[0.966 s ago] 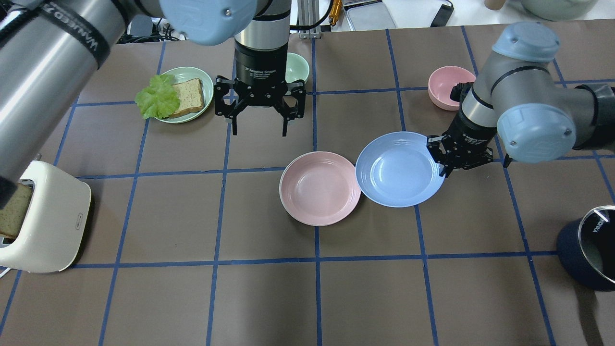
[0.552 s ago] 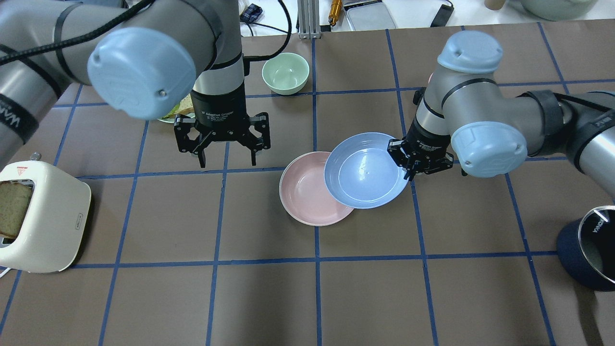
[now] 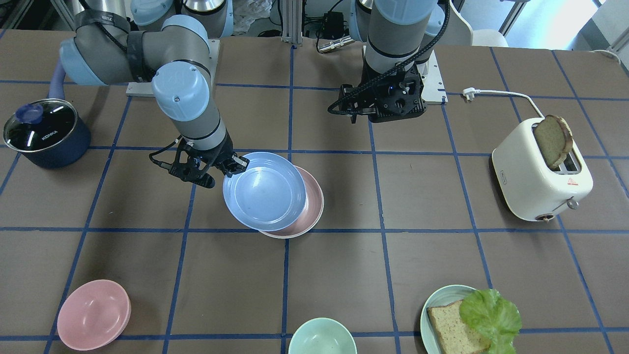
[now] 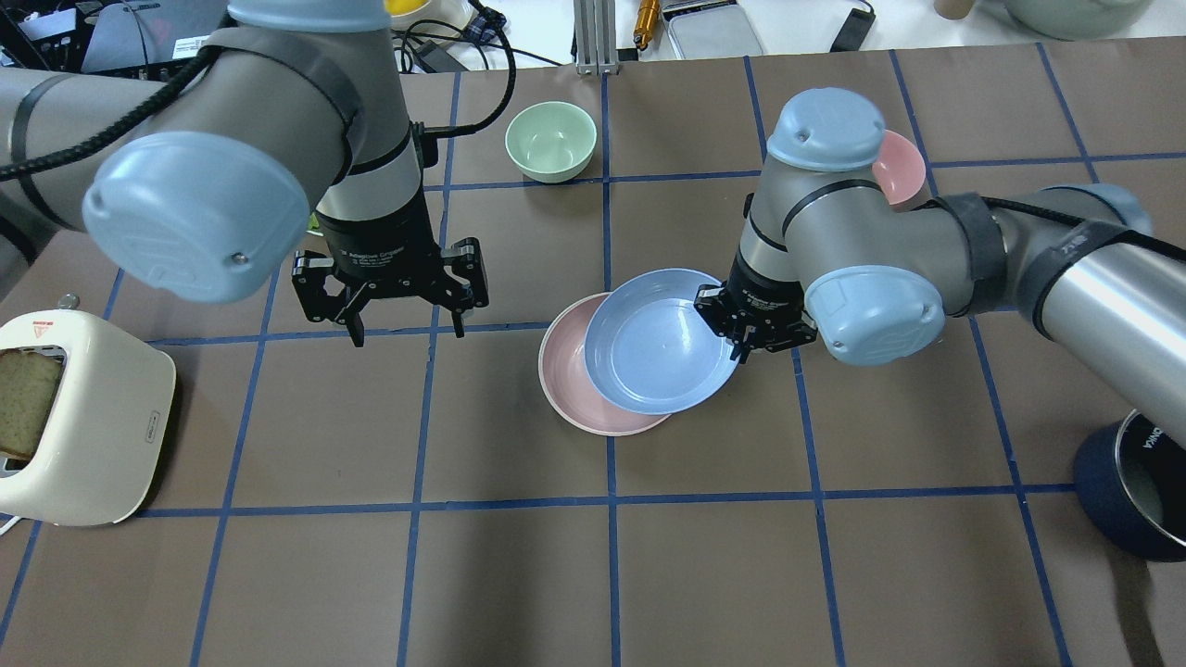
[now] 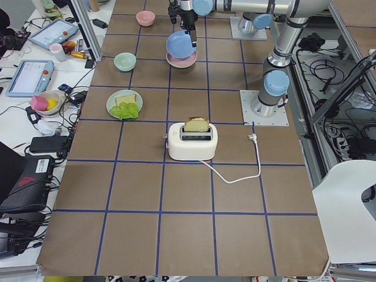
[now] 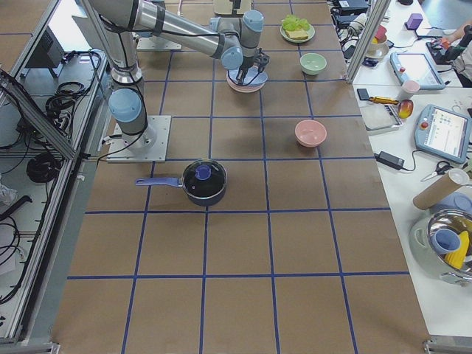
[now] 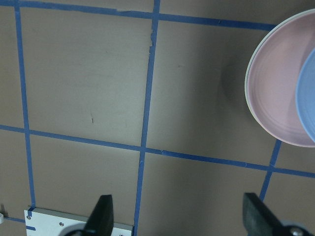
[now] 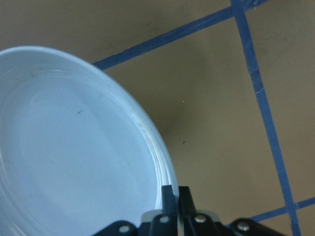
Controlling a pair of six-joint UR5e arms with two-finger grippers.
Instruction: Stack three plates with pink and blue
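Observation:
My right gripper (image 4: pixel 737 347) is shut on the right rim of the light blue plate (image 4: pixel 649 347) and holds it, slightly tilted, over most of the pink plate (image 4: pixel 561 366). The pink plate lies flat on the table, its left part uncovered. A thin pale edge (image 4: pixel 593 429) shows under the pink plate's rim; I cannot tell whether it is the cream-white plate. The right wrist view shows the closed fingers (image 8: pixel 170 196) pinching the blue rim (image 8: pixel 74 147). My left gripper (image 4: pixel 406 329) is open and empty above bare table, left of the plates; the pink plate (image 7: pixel 275 88) shows at the right edge of its wrist view.
A pink bowl (image 4: pixel 901 165) stands behind the right arm, and a green bowl (image 4: pixel 550 141) at the back middle. A white toaster (image 4: pixel 83 426) with bread is at the left edge, and a dark pot (image 4: pixel 1135 491) at the right edge. A teal plate with bread and lettuce (image 3: pixel 467 319) is at the back left.
My right gripper has carried the blue plate left, from beside the pink plate to over it. My left arm has moved left and toward the robot, still open.

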